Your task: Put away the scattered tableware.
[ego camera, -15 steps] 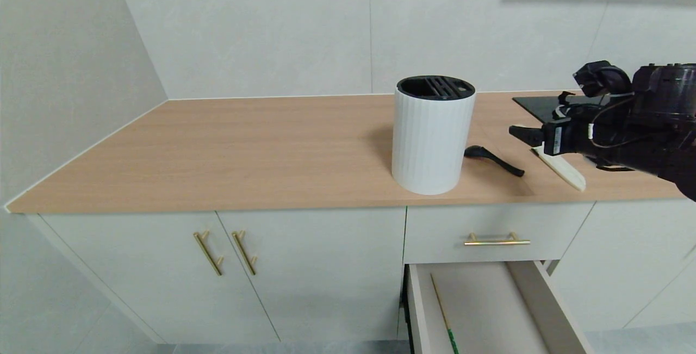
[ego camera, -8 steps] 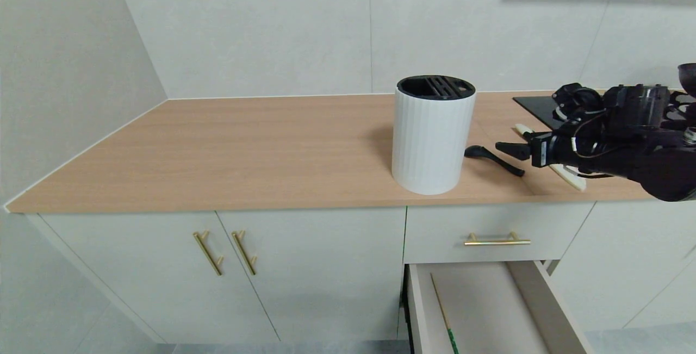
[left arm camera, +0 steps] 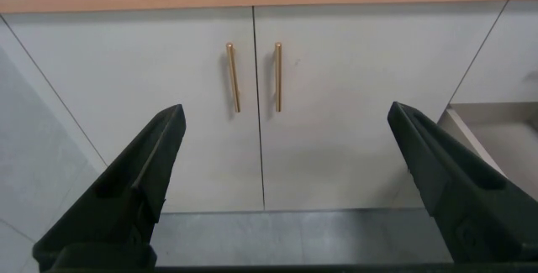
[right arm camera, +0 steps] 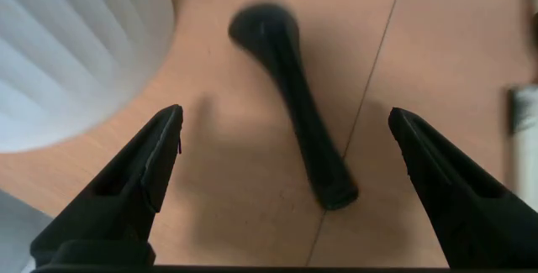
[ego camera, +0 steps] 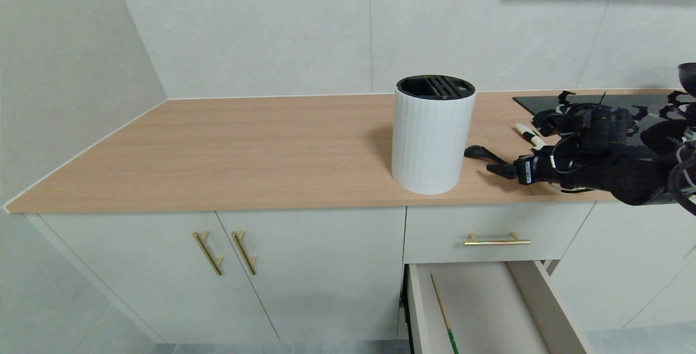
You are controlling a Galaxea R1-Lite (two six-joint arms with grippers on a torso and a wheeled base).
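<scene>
Head view: the counter [ego camera: 244, 147] carries the upright holder [ego camera: 433, 136]. The drawer [ego camera: 544, 305] at its 5 o'clock stands open. Left gripper [left arm camera: 286, 139]: wide, empty, facing the doors [left arm camera: 252, 105]. Right gripper [ego camera: 497, 169]: wide, empty, low over the counter. The knife [ego camera: 524, 132] lies at the holder's 2 o'clock. The spoon [ego camera: 476, 151] lies at its 3 o'clock, just beside it, handle end between the right fingers.
</scene>
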